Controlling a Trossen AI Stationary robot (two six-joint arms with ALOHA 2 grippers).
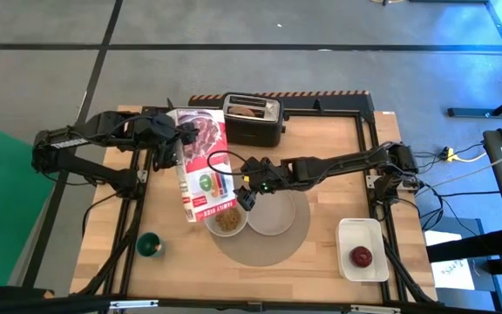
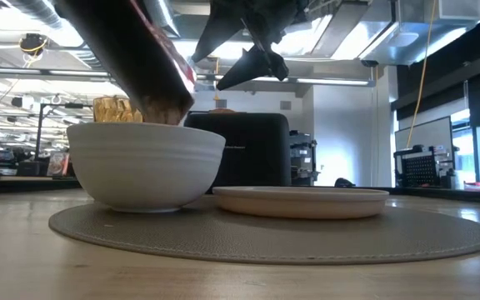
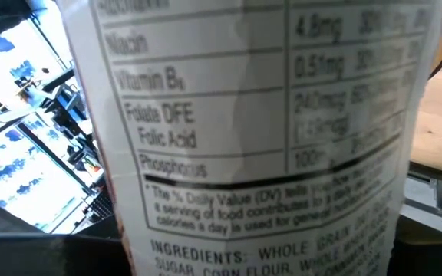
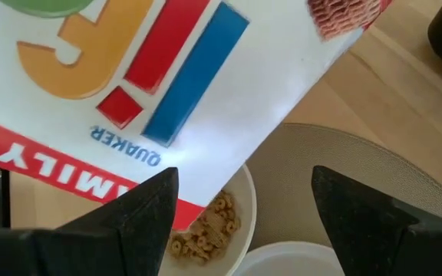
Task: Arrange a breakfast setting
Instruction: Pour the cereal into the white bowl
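Observation:
My left gripper (image 1: 178, 139) is shut on a red-and-white cereal box (image 1: 204, 166), which tips with its open end (image 2: 161, 98) down over the white bowl (image 1: 227, 219). The bowl holds cereal rings (image 4: 206, 226) and stands on the round grey placemat (image 1: 264, 246) beside the white plate (image 1: 274, 215). My right gripper (image 4: 240, 222) is open above the bowl and plate, next to the box's low end. The amber tumbler (image 2: 112, 109) shows behind the bowl. The red apple (image 1: 361, 255) lies in the white tray. A bagel (image 1: 249, 111) sticks out of the toaster. The spoon is out of view. My left gripper holds the cereal box near its raised closed end (image 1: 187, 137), coming from the table's left side. The box is lifted clear and slants down toward the bowl. In the left wrist view the box's side panel (image 3: 267, 138) fills the picture between the fingers.
A black toaster (image 1: 254, 122) stands at the table's far edge. A small green cup (image 1: 149, 246) stands near the front left. The white rectangular tray (image 1: 362, 234) lies at the front right. Bare wood lies between the placemat and the tray.

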